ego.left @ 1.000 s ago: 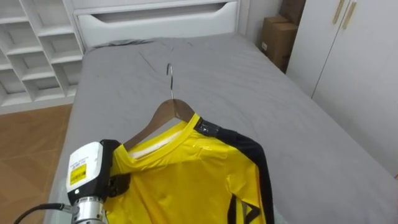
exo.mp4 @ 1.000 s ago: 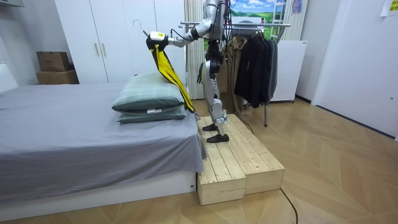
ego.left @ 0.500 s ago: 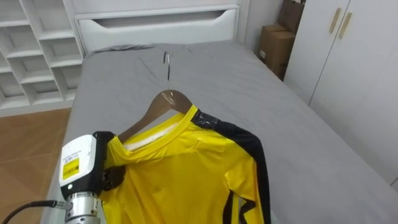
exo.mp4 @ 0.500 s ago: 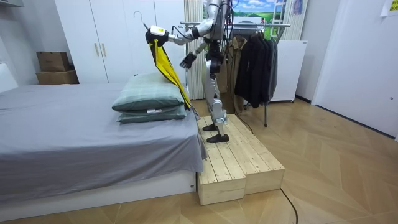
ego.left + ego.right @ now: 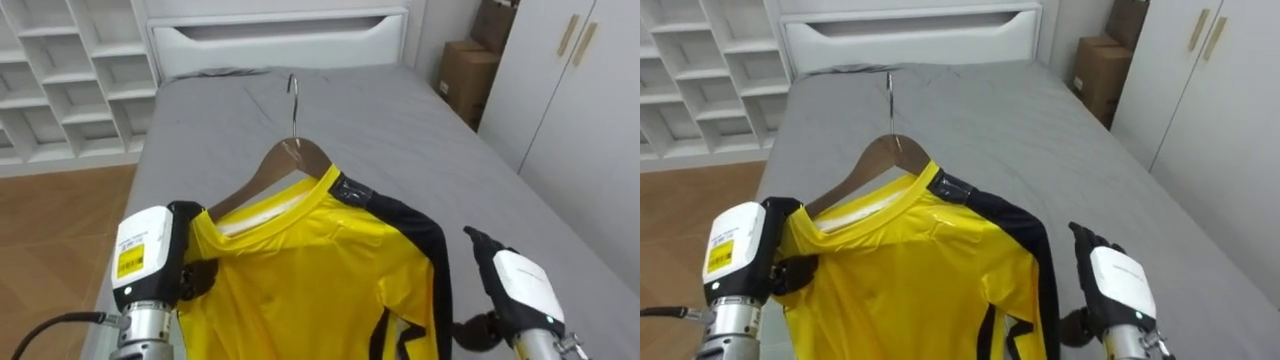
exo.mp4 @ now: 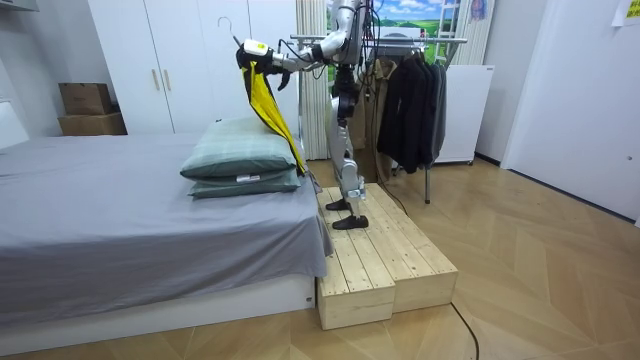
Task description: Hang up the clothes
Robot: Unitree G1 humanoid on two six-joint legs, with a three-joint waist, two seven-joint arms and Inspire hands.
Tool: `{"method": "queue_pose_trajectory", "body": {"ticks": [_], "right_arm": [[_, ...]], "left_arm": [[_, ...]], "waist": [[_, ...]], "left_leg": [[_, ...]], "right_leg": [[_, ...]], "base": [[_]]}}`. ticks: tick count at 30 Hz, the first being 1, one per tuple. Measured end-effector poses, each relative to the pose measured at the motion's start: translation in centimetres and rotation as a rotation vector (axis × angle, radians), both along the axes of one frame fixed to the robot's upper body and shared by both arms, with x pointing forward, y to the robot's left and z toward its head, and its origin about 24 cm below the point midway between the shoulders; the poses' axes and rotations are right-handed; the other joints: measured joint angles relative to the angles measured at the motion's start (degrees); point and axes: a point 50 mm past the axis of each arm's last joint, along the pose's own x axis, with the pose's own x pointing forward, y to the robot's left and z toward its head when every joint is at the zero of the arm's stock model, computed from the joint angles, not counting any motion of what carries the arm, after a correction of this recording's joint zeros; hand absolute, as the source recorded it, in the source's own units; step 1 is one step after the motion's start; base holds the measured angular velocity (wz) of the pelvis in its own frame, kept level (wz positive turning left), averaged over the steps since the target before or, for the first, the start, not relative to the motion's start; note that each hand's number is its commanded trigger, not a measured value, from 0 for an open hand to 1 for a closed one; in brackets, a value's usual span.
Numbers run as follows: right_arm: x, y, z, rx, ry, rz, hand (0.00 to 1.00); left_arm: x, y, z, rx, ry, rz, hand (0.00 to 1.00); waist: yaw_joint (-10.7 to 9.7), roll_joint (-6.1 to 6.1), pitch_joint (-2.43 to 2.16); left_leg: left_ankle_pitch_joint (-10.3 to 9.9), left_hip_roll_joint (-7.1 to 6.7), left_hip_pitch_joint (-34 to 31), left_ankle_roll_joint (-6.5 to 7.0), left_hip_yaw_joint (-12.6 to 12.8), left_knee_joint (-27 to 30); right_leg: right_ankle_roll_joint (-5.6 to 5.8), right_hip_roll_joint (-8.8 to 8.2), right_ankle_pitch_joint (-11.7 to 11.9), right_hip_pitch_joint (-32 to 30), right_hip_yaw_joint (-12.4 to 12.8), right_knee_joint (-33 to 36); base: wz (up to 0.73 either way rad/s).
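Left eye view: shirt (image 5: 310, 270) on hanger (image 5: 292, 160)

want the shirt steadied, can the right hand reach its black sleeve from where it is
Probably yes: the right hand hangs open just beside the black sleeve of the shirt, with nothing between them. The left hand grips the other shoulder.

You are facing a grey bed (image 6: 120, 205), stacked green pillows (image 6: 240, 160) sitting at its edge beside a wooden platform (image 6: 385, 265); white wardrobes (image 6: 180, 60) are lining the wall.
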Motion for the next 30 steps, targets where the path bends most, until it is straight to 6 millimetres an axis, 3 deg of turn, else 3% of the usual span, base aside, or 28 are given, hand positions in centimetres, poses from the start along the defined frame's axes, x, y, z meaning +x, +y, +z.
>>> {"method": "queue_pose_trajectory", "body": {"ticks": [30], "right_arm": [[0.7,0.3,2.7,-0.131,-0.164,0.041,0.0]], "left_arm": [[0.4,-0.3,1.0,0.006,0.012,-0.016,1.0]], "waist": [[1.3,-1.03,0.08]], "left_leg": [[0.0,-0.06,-1.6,0.0,-0.9,0.2]], "right_leg": [[-0.04,-0.64,0.0,-0.9,-1.4,-0.2]], "base": [[0.01]]}}
